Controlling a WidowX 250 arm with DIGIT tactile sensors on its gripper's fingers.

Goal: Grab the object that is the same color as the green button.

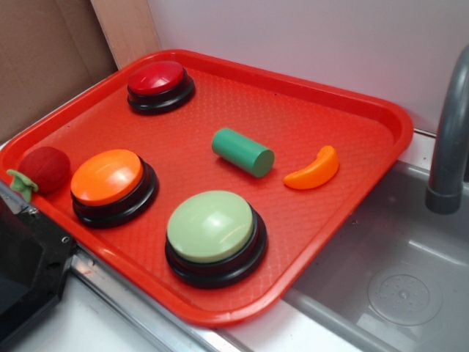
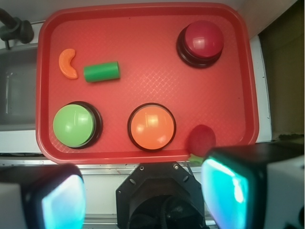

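The green cylinder (image 1: 242, 152) lies on its side on the red tray (image 1: 344, 103), right of middle; in the wrist view the cylinder (image 2: 101, 71) is at the upper left. The pale-green domed button (image 1: 213, 235) sits on a black base at the tray's front edge; in the wrist view the button (image 2: 74, 125) is at the lower left. My gripper (image 2: 143, 191) is open and empty, its two fingers (image 2: 55, 200) wide apart. It hangs high above the counter, off the tray's near edge and well away from the cylinder. It does not show in the exterior view.
An orange crescent (image 1: 314, 169) lies beside the cylinder. An orange button (image 1: 111, 185) and a red button (image 1: 160, 84) stand on the tray. A red strawberry toy (image 1: 42, 170) sits at the tray's left rim. A sink (image 1: 396, 279) with a grey tap (image 1: 447, 147) is to the right. A black robot part (image 1: 26, 271) is at bottom left.
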